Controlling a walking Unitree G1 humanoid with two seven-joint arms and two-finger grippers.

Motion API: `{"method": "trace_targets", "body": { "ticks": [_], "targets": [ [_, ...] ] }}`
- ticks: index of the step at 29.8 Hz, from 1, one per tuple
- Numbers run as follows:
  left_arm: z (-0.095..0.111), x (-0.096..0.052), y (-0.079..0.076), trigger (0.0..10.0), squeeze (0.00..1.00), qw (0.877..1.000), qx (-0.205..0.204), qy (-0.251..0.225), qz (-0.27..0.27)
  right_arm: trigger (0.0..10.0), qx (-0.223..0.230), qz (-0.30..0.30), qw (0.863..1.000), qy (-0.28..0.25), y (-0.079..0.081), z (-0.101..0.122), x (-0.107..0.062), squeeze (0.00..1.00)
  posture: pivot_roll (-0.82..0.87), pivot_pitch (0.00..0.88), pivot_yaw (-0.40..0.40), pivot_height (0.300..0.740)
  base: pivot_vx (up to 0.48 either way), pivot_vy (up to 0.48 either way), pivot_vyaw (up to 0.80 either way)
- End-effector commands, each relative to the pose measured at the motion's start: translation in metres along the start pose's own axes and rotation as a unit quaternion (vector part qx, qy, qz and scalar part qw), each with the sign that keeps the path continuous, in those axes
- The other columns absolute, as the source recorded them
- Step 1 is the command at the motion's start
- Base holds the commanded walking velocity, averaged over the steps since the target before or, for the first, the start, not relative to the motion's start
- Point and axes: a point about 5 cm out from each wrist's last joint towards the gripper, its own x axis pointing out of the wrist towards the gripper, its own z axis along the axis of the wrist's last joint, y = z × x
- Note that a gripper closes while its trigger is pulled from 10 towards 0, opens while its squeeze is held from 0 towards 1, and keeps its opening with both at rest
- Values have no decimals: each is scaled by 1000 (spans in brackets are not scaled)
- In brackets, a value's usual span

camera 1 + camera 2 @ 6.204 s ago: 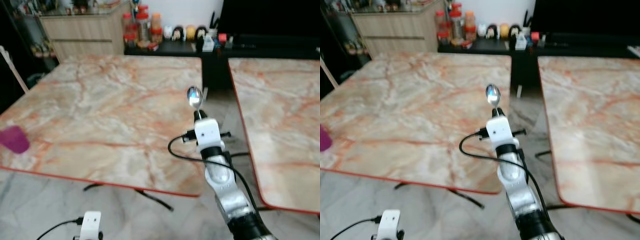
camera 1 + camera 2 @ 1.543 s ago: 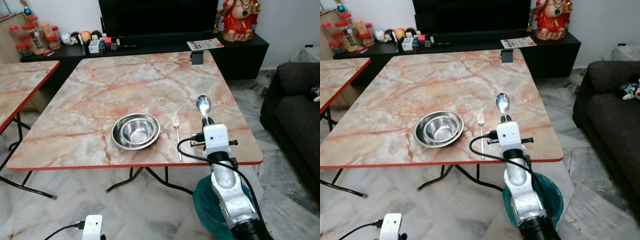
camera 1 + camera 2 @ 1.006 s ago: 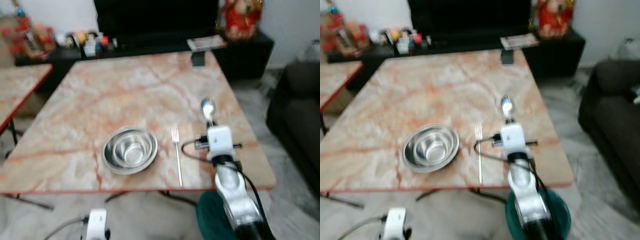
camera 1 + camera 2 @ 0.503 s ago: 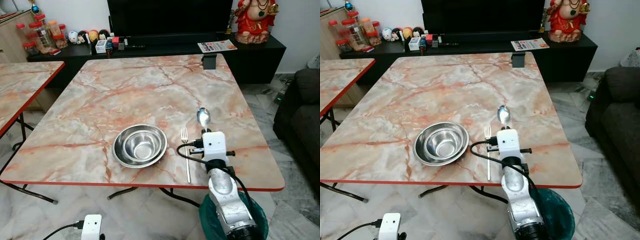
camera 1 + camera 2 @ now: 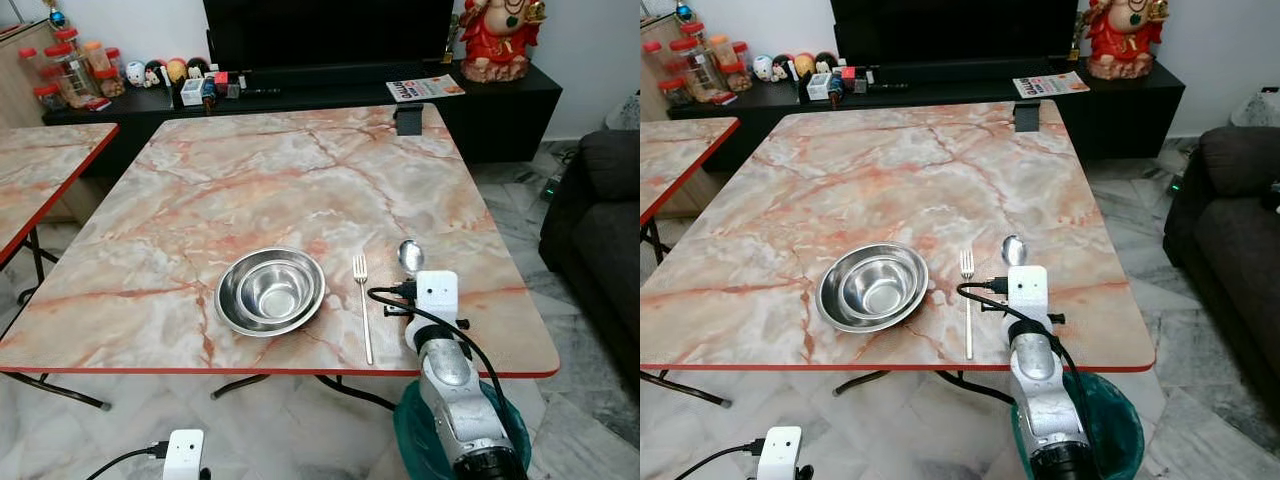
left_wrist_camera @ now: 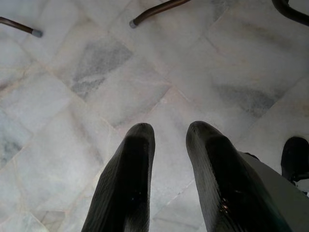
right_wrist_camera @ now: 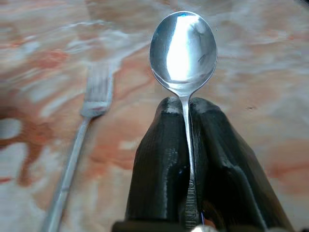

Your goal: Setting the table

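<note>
- Left eye view has a marble-patterned desk with a red edge across the middle of the frame.
- Bowl, shiny steel, sits on the desk at lower centre, near the front edge.
- Fork lies flat just right of the bowl, apart from it, tines toward the top of the frame and handle toward the front edge.
- Right end effector is clamped on the handle of a spoon; in the right wrist view the two black fingers press together around the thin handle, with the spoon's bowl sticking out past the tips.
- Spoon is at lower right of centre in the left eye view, over the desk just right of the fork; whether it touches the desk I cannot tell.
- Right arm rises from the bottom right of the frame, a black cable looping beside its white wrist block.
- Left end effector hangs idle over a pale tiled floor, its fingers slightly parted with nothing between them.
- Second desk of the same pattern stands at the left edge.
- Dark cabinet runs along the top, carrying jars, small items and a red figurine.
- Sofa, dark, fills the right edge.
</note>
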Motion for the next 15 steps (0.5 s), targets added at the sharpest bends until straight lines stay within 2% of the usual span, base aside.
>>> {"method": "trace_targets", "body": {
  "ticks": [1,8,10,15],
  "targets": [
    [-3,0,4,10000,0,1000,4,10,2,10000,11,23,1000,12,9,0,1,0,-29,40,76,740,0,0,0],
    [-3,-1,4,10000,0,1000,5,11,2,10000,1,32,999,22,11,-2,1,0,-27,40,75,740,0,0,0],
    [-2,0,4,10000,0,1000,7,10,1,10000,1,22,999,42,8,-4,2,0,-27,39,76,740,0,0,0],
    [0,0,4,10000,0,1000,10,8,0,10000,1,15,999,49,5,-5,3,0,-28,38,78,740,0,0,0]
  ]
}}
